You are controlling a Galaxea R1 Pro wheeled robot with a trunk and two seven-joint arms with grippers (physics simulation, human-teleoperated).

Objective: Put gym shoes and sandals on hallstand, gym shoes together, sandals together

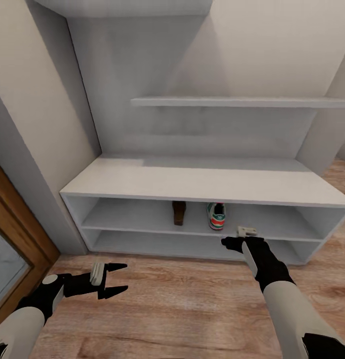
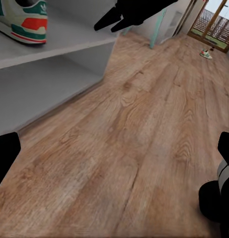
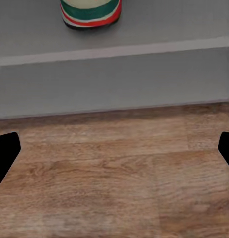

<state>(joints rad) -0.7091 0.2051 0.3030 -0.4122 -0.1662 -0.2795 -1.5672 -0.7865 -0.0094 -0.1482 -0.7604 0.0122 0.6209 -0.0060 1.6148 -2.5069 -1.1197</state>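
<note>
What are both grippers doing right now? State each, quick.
Left gripper: open, holding nothing, above the corridor floor.
Right gripper: open, empty, in front of the hallstand.

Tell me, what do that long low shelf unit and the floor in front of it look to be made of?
The hallstand looks like matte, light-grey painted board: flat, even panels without grain, though a render leaves that open. The corridor floor looks like light brown wooden planks or wood-look laminate, given its visible grain, knots and plank seams.
</note>
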